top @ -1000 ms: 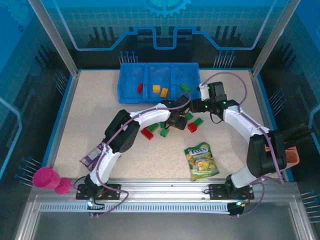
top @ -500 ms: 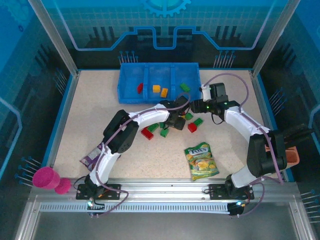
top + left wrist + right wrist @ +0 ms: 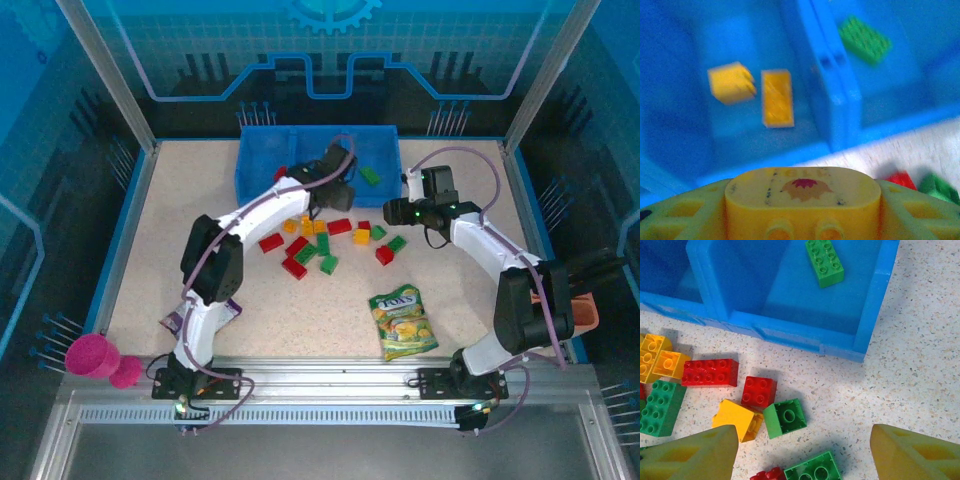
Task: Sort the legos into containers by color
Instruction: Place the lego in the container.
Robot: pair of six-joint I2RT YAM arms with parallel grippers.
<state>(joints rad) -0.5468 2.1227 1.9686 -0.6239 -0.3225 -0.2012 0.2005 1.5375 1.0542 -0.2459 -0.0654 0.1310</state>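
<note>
- While the right claw (image 3: 800, 455) hangs spread wide, loose legos (image 3: 320, 240) lie on the table (image 3: 180, 220) under it, just before the tray (image 3: 245, 170).
- Left claw (image 3: 337, 190) pinches a yellow brick (image 3: 802, 192) by the tray's near wall.
- Two yellow legos (image 3: 777, 97) lie in the middle box, one green lego (image 3: 824, 261) in the right box.

In my overhead view, a green-yellow snack bag (image 3: 402, 322) lies flat on the speckled table (image 3: 180, 230), lower right of centre. A purple packet (image 3: 178, 320) sits lower left, partly hidden. Farther lower left I see a magenta dumbbell-shaped thing (image 3: 100, 358), and at the right edge a salmon holder (image 3: 583, 312).
</note>
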